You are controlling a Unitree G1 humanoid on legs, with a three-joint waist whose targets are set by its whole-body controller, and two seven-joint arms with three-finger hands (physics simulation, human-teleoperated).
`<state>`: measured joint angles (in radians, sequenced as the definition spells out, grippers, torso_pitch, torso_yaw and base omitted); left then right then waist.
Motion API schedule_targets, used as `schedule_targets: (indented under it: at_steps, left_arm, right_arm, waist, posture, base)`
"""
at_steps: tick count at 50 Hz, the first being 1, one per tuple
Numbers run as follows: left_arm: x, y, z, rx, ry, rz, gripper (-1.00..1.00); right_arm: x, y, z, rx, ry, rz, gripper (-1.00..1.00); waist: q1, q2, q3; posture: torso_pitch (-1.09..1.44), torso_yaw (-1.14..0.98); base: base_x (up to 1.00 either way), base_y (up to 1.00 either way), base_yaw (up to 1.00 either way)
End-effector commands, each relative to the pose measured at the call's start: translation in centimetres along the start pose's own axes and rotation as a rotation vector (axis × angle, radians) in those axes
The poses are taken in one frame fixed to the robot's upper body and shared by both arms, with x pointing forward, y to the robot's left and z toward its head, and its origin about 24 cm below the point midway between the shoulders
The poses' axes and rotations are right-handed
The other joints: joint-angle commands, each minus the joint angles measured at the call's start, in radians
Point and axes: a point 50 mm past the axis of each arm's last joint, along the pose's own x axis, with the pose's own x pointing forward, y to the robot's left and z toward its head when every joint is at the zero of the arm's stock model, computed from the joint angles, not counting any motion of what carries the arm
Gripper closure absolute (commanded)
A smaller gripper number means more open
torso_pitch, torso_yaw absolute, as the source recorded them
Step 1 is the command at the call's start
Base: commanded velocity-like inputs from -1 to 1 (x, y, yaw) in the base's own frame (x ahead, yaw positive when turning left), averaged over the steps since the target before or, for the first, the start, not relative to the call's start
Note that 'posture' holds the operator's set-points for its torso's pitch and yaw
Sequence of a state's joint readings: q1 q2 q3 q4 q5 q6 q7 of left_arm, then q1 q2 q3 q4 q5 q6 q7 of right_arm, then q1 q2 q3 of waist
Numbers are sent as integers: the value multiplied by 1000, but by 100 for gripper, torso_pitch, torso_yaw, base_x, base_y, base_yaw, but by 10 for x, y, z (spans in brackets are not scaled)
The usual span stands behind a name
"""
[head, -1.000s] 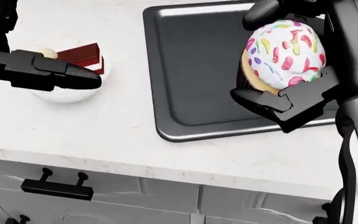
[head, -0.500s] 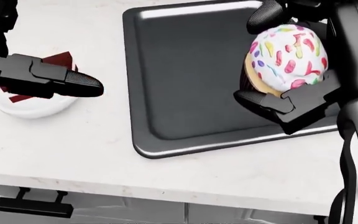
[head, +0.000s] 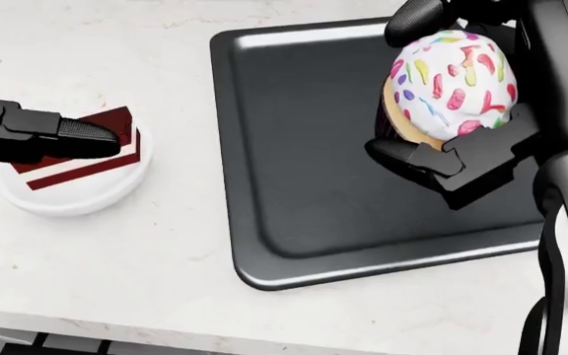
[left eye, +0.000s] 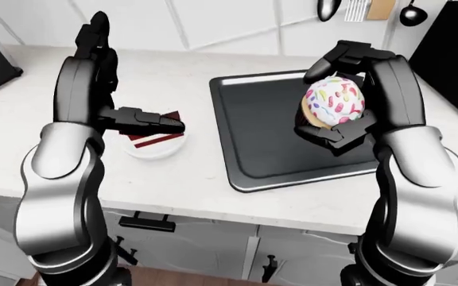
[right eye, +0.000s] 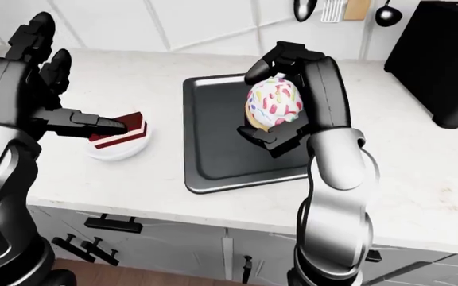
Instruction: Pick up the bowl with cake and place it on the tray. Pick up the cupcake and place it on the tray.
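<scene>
The right hand (head: 447,96) is clamped on the cupcake (head: 450,85), with one black finger over the top of the sprinkled icing and others cupping the base. Those fingers hide most of the cupcake's wrapper. The cupcake hangs over the right part of the dark tray (head: 303,148), clear of its floor as far as the eye views show. In the head view the tray's right edge is covered by the arm.

The bowl (head: 77,196) sits on the white table (head: 166,281) just left of the tray, apart from its rim. It holds a slice of red cake (head: 92,159). The left hand (left eye: 146,121) stands with its fingers spread apart. One finger reaches out level over the bowl and hides the upper part of the cake. Whether it touches the cake cannot be told. In the head view only this finger shows, and the hand's other fingers are cut off at the left edge.

Utensils (left eye: 364,9) hang at the top of the left-eye view, cropped by the frame. A black appliance (right eye: 444,65) stands at the right of the right-eye view, partly cut off. Cabinet handles (left eye: 149,222) show below the table edge.
</scene>
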<state>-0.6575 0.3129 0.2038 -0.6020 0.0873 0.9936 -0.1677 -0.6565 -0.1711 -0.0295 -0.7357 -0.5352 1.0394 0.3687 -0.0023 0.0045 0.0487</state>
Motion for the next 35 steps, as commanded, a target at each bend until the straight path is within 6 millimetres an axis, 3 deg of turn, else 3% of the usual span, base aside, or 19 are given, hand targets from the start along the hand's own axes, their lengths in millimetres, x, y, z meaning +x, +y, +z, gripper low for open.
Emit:
schedule_targets:
  at_steps: [1, 12, 19, 35]
  left_arm:
    - [-3, 5, 13, 9, -78, 18, -100]
    - [-13, 19, -14, 31, -5, 43, -100]
    - [-15, 17, -28, 67, 56, 0, -100]
    - [7, 20, -62, 143, 164, 38, -100]
  right_arm:
    - [-3, -6, 15, -11, -84, -37, 100]
    - [-1, -6, 14, -8, -86, -41, 100]
    - [-1, -5, 15, -4, -89, -39, 100]
    - [-1, -5, 14, 0, -89, -42, 100]
  waist:
    - [0, 2, -27]
    - [0, 9, -23]
    - [2, 13, -25]
    - [4, 11, -31]
  posture:
    - [0, 0]
    - [0, 0]
    - [0, 0]
    - [0, 0]
  base:
    - [0, 0, 0]
    - [0, 0, 0]
    - [0, 0, 0]
    - [0, 0, 0]
